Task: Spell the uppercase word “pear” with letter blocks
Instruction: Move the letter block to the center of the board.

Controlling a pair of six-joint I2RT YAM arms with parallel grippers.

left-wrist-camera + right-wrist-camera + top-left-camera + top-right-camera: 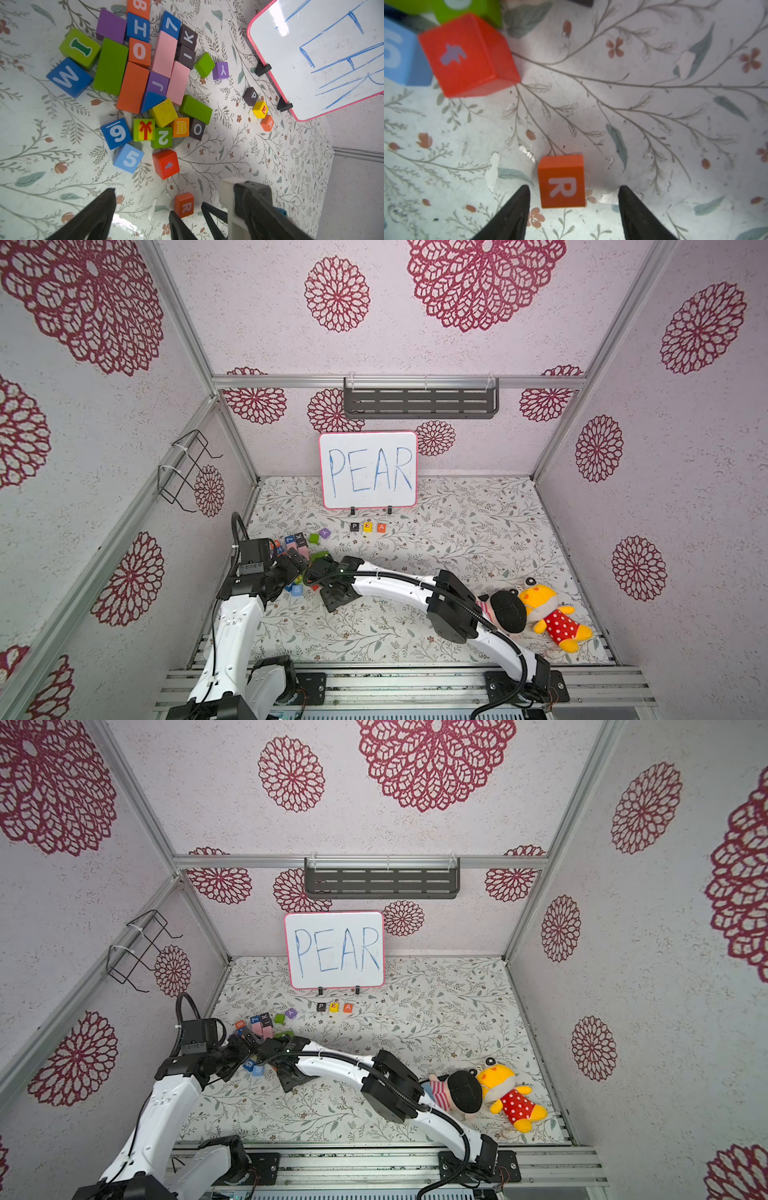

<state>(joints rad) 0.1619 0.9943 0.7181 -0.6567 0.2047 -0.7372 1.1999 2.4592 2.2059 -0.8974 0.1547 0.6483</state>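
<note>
Three letter blocks stand in a row in front of the whiteboard: black P (354, 526), yellow E (367, 526) and orange A (381, 527). The left wrist view shows them too, as P (250, 96), E (260, 109) and A (267, 123). The orange-red R block (562, 181) lies on the mat apart from the pile. My right gripper (573, 187) is open around it, one finger on each side, touching neither. The R (184, 204) is hidden under that gripper in both top views. My left gripper (176, 187) hangs wide open and empty just above.
A pile of other coloured blocks (137, 68) lies at the left. A red cube with a bird (467, 56) and a light blue 5 (128, 159) sit closest to the R. The whiteboard (368, 468) stands at the back. Two plush toys (540, 610) lie at the right.
</note>
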